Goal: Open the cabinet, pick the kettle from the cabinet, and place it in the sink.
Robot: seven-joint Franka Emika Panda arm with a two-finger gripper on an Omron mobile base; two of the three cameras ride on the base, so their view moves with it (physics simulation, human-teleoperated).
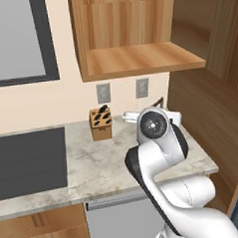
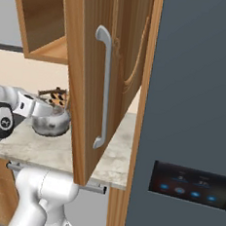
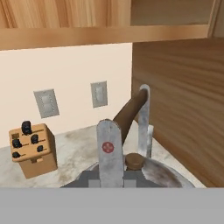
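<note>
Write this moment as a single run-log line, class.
cabinet: open, shelf bare | kettle: out, over counter | tool: shut on kettle handle | sink: awaiting kettle

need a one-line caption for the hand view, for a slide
Fingers shut on the kettle by its dark arched handle, above the marble counter, knife block at left.

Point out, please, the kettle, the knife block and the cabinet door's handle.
kettle (image 2: 49,122): right base view, on its rounded silver body.
knife block (image 3: 33,149): hand view, on its slotted front face.
cabinet door's handle (image 2: 105,92): right base view, midway along the silver bar.
</note>
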